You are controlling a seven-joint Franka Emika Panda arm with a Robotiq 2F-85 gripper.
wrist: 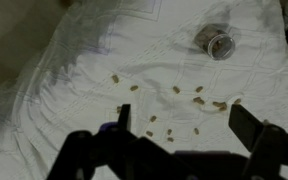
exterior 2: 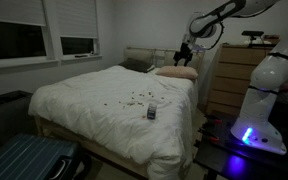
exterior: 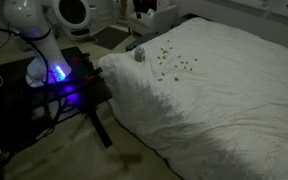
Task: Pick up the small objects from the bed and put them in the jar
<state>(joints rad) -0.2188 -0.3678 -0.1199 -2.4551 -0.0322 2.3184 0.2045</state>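
The task is at its beginning: the first pick is not yet made. The gripper (wrist: 177, 122) hangs high over the bed (wrist: 64, 90), its jaws spread wide with nothing between them. In an exterior view it (exterior 2: 184, 52) is up in the air, on the pillow side of the bed.

All the small objects (wrist: 176, 89) that I can see lie loose on the white cover, scattered in a band. In the wrist view this band is directly under the open jaws. The jar (wrist: 218, 42) stands on the cover just beside the scatter, at its edge. It shows in both exterior views (exterior: 139, 54) (exterior 2: 151, 113). Whether it already holds any bits, I cannot tell.

I judge that the next move is to choose one bit and go straight down. The bits are tiny and the cover is soft and wrinkled, so the fingertips must come very low and close exactly around the bit without catching the cloth.
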